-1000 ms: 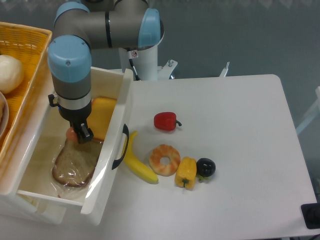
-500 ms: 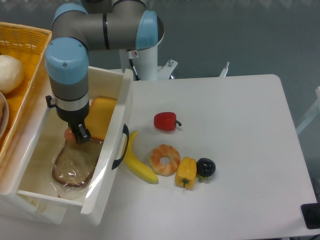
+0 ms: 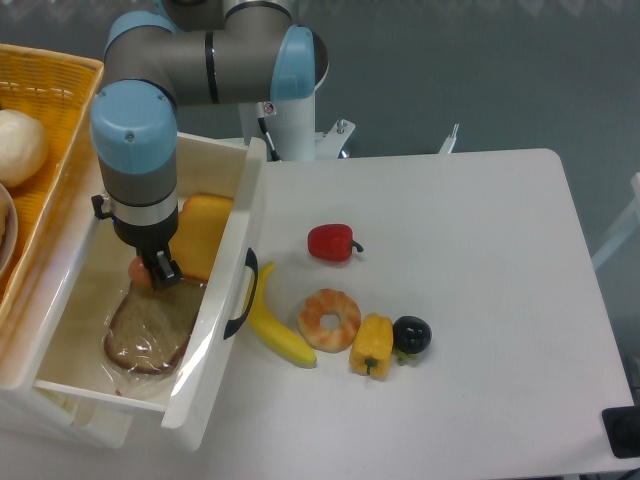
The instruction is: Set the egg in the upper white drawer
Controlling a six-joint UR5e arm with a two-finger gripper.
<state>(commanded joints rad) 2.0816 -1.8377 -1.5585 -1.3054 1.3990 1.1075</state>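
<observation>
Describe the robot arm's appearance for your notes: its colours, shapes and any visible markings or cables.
The arm is built of thick grey cylindrical segments joined by rounded light-blue caps. A narrow black ring circles the wrist, which ends in a small dark gripper. Its base is a white column with a small red-marked label and a thin black cable.

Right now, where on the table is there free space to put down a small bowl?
The white table is bare right of the red pepper and along its front edge. It is crowded around the banana, donut and yellow pepper.

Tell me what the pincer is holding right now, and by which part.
It cannot be told for sure. The pincer is down inside the white drawer right against the egg, but the arm hides its fingertips, so a grip on the egg cannot be confirmed.
</observation>
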